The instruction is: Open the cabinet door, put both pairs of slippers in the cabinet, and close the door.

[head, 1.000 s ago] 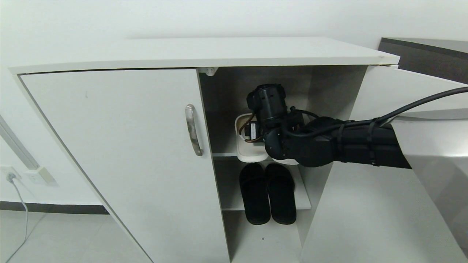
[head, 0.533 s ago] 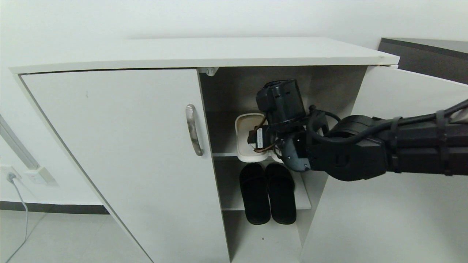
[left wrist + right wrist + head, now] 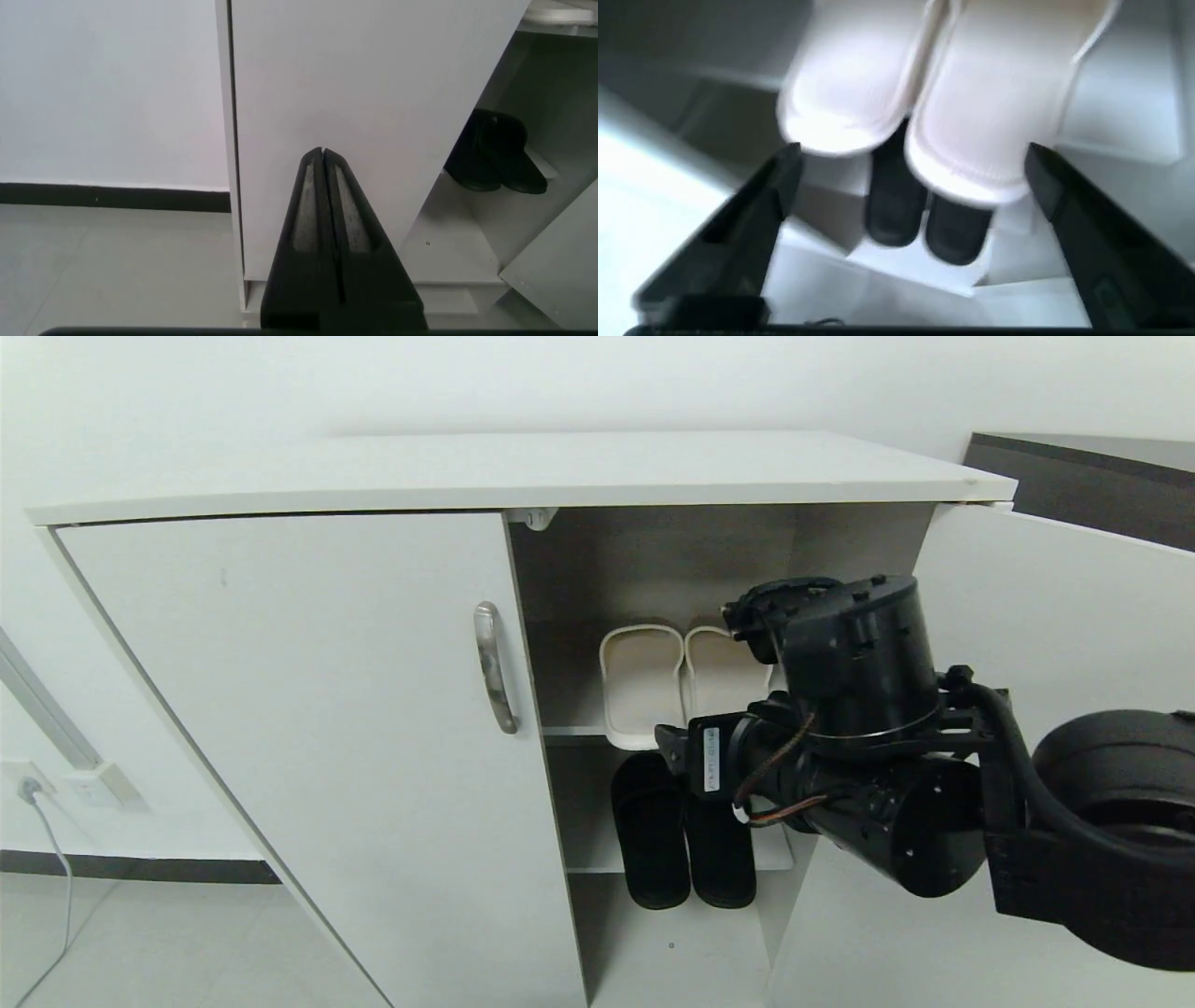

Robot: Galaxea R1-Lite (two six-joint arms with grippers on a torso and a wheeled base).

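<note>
Cabinet [image 3: 560, 467] inspected: its right-hand door [image 3: 1055, 616] stands swung wide and its left-hand door [image 3: 280, 728] is closed flat. My right arm [image 3: 859, 709] was deep in the opening over the upper shelf [image 3: 569, 732] a second ago. It has since drawn back out and now hangs in front of the opening, partly covering the lower shelf [image 3: 583, 859]. With the arm out, the white slippers [image 3: 644, 686] show as a full pair, side by side on the upper shelf, heels slightly over its front edge. The black slippers [image 3: 653, 845] lie side by side on the lower shelf, directly beneath. Right gripper [image 3: 910, 163]: jaws spread wide with nothing between them, facing both pairs from just outside. Left gripper [image 3: 322, 215]: fingers pressed together, empty, held low facing the closed door. Handle [image 3: 493, 667] on the closed door: no contact.

Finding: both pairs are stowed, so I judge that only closing the open door remains. I would watch the overhanging heels as that door swings in.
</note>
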